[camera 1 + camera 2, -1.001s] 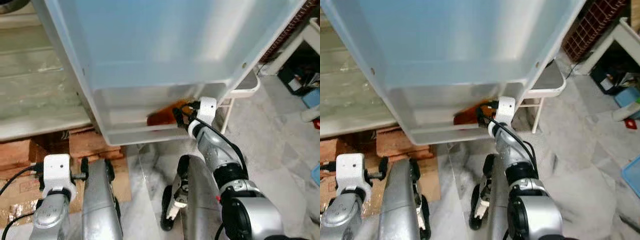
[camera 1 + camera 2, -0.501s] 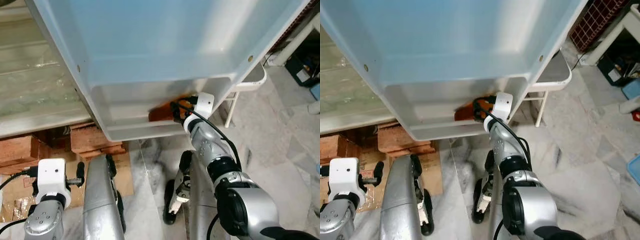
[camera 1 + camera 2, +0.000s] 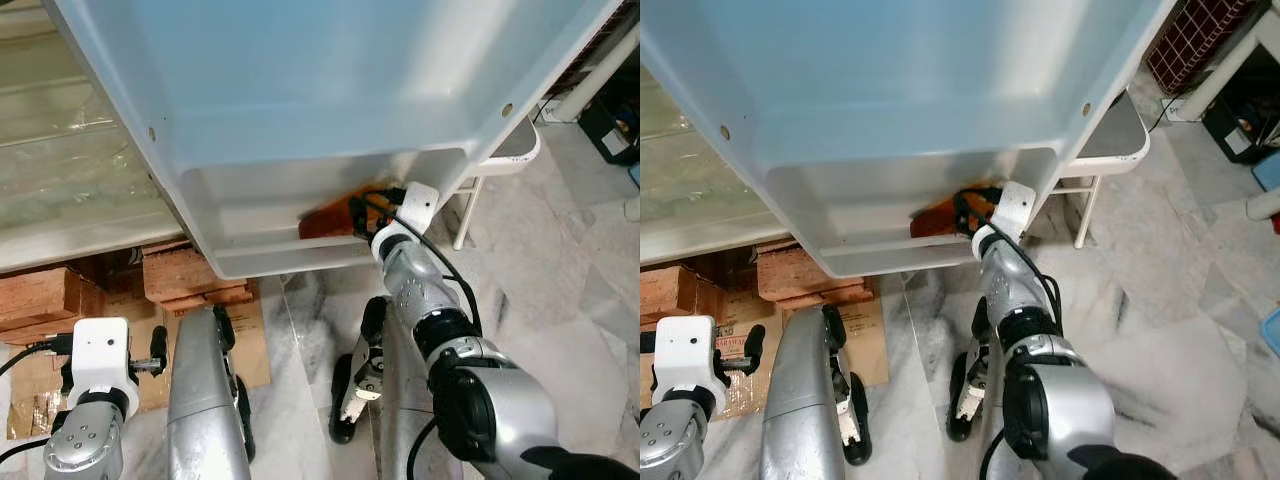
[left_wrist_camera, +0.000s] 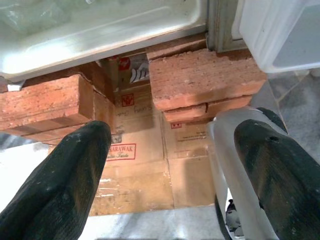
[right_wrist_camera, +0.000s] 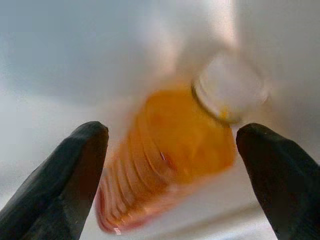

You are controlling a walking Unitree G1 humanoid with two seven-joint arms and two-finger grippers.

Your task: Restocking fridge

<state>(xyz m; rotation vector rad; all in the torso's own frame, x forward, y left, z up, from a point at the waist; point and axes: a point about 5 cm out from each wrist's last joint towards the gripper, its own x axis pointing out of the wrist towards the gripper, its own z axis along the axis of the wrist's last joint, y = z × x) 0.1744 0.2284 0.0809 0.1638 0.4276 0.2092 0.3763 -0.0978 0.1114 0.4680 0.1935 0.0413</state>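
Reaching up into the lowest shelf of the open fridge door [image 3: 330, 90], the right tool [image 5: 170, 175] has its two black fingers [image 5: 65, 175] spread wide, gripping nothing. An orange ribbed bottle [image 5: 175, 155] with a pale cap lies tilted on that door shelf [image 3: 270, 255], between the fingers but apart from both; in the right wrist view it is blurred. From the head camera the bottle [image 3: 335, 218] shows as a reddish-orange shape over the rim of the shelf wall, at about 12 o'clock from the robot's right arm [image 3: 420, 300].

The left tool [image 4: 170, 175] hangs low at about 7 o'clock in the head view, fingers [image 4: 60, 180] wide apart and holding nothing. Beyond them are red bricks [image 4: 200, 80] stacked under the fridge body [image 4: 100, 30] and a flattened cardboard sheet [image 4: 140, 170] on the floor. Off at 2 o'clock, a white stool [image 3: 500, 165] stands on the marble floor [image 3: 560, 290] just beside the door.
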